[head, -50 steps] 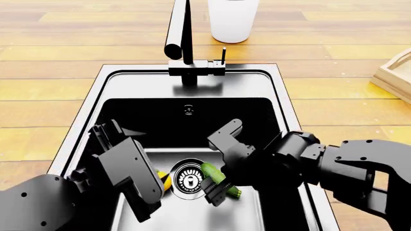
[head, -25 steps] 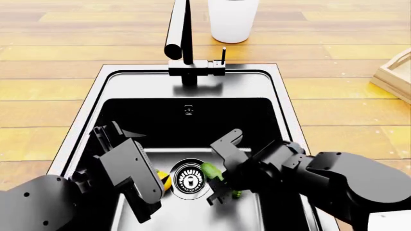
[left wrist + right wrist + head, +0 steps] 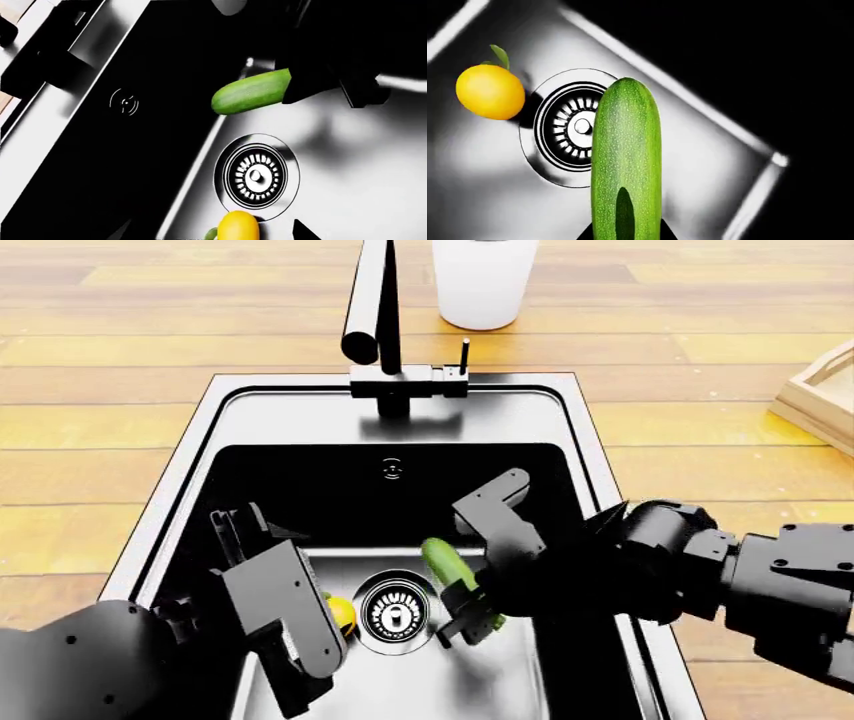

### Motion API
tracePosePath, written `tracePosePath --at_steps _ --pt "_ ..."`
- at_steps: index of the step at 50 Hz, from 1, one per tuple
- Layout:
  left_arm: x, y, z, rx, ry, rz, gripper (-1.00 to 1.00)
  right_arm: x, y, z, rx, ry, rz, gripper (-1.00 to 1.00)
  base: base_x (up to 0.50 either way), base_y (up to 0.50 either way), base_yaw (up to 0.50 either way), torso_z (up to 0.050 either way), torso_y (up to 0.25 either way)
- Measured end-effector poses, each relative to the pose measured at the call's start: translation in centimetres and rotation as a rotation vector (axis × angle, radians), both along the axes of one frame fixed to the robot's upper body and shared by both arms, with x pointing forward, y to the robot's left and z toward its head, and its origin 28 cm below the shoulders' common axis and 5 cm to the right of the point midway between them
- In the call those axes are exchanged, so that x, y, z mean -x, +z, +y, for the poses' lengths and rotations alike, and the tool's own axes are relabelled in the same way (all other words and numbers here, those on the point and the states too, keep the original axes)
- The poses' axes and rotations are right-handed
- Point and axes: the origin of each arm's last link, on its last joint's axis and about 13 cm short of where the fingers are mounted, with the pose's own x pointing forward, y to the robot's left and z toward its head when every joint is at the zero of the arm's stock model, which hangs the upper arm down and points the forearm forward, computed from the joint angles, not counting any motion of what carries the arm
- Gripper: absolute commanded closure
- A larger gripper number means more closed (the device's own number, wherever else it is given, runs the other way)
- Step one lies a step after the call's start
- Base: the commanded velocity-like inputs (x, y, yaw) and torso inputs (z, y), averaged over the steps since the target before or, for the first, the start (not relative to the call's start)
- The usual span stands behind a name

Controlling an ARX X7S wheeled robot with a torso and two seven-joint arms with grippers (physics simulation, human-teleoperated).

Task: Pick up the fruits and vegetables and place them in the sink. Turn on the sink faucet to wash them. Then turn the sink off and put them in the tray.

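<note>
The right gripper (image 3: 470,585) is seen closed on the cucumber (image 3: 449,570), which is clamped near one end and held clear of the sink (image 3: 587,455) floor, its free end pointing toward the back wall of the basin. In the right wrist view the cucumber (image 3: 626,160) is shown hanging over the edge of the drain (image 3: 570,127), with its shadow cast on the steel below. The left gripper (image 3: 274,615) is lowered into the left half of the basin; how far its jaws are parted cannot be told (the fingers are hidden behind the wrist in the head view), and nothing is seen held in it.

The basin is set into a light wooden bench (image 3: 107,350). The sink faucet (image 3: 380,325) is mounted at the middle of the back rim, its spout reaching over the basin. A white pot (image 3: 483,280) is placed on the bench behind the faucet, and a corner of the tray (image 3: 821,395) is visible at the right edge of the bench.

The lemon (image 3: 340,613) is left on the basin floor, just beside the left rim of the drain (image 3: 395,615) and close to the left gripper. In the left wrist view the lemon (image 3: 238,226) is seen touching the drain ring, well apart from the raised cucumber (image 3: 252,91).
</note>
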Motion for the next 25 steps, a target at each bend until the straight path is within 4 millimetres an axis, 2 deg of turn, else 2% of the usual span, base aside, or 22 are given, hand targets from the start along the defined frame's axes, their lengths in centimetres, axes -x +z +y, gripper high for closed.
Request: tracePosePath --at_steps 8,25 --pt "-1.2 -0.2 -0.4 -0.042 -0.009 0.029 -1.0 1.6 2.7 -0.3 -0.078 0.014 -0.067 1.0 0.0 0.0 0.0 0.0 0.0" --pt "-4.4 -1.7 -1.5 -0.155 0.023 0.067 -1.0 4.7 5.7 -1.3 -0.195 0.025 -0.168 1.0 0.0 0.0 0.0 0.0 0.0"
